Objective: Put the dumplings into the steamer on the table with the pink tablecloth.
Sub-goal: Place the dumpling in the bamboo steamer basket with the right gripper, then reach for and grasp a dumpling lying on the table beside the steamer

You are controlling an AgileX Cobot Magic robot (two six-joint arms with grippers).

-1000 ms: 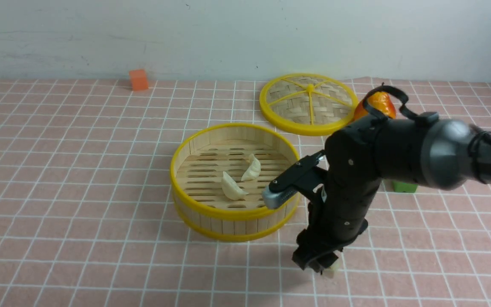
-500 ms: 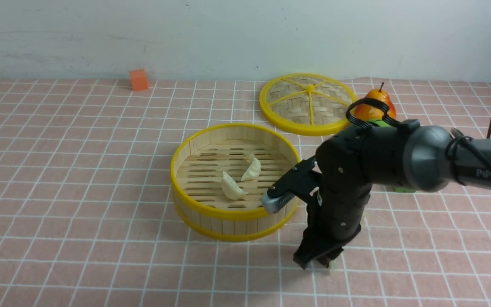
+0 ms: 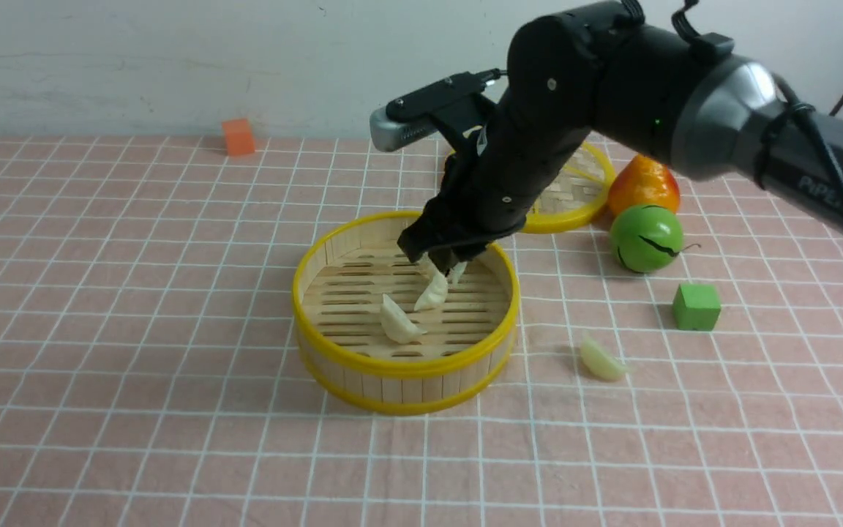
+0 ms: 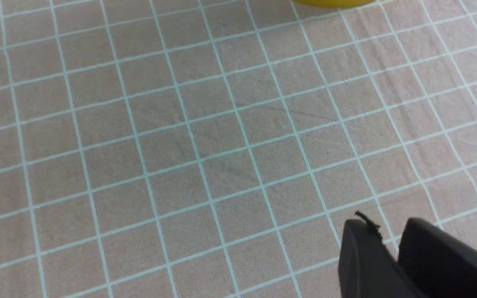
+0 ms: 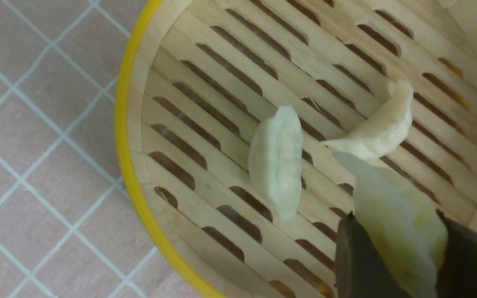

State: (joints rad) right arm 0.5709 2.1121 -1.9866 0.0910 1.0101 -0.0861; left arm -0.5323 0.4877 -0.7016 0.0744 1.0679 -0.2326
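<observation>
The steamer (image 3: 405, 368) stands mid-table on the pink tablecloth (image 3: 136, 293). Two dumplings (image 3: 399, 320) (image 3: 432, 293) lie on its slatted floor. My right gripper (image 3: 445, 267) hangs over the steamer's far right part, shut on a third dumpling (image 5: 391, 198). The right wrist view shows that gripper (image 5: 395, 217) above the steamer (image 5: 126, 136) and the two lying dumplings (image 5: 278, 161) (image 5: 381, 128). Another dumpling (image 3: 602, 360) rests on the cloth to the right of the steamer. My left gripper (image 4: 387, 231) is partly open and empty above bare cloth; the steamer's yellow rim (image 4: 329, 2) peeks in at the frame's edge.
The woven lid (image 3: 575, 197) lies behind the steamer, partly hidden by my right arm. An orange-yellow fruit (image 3: 645, 187), a green ball (image 3: 646, 238) and a green cube (image 3: 696, 306) sit to the right. An orange cube (image 3: 238, 137) stands by the back wall.
My right gripper closed on a dumpling on the cloth right of the steamer. It then rose and swung left over the steamer, uncovering the fruit, the cube and the loose dumpling.
</observation>
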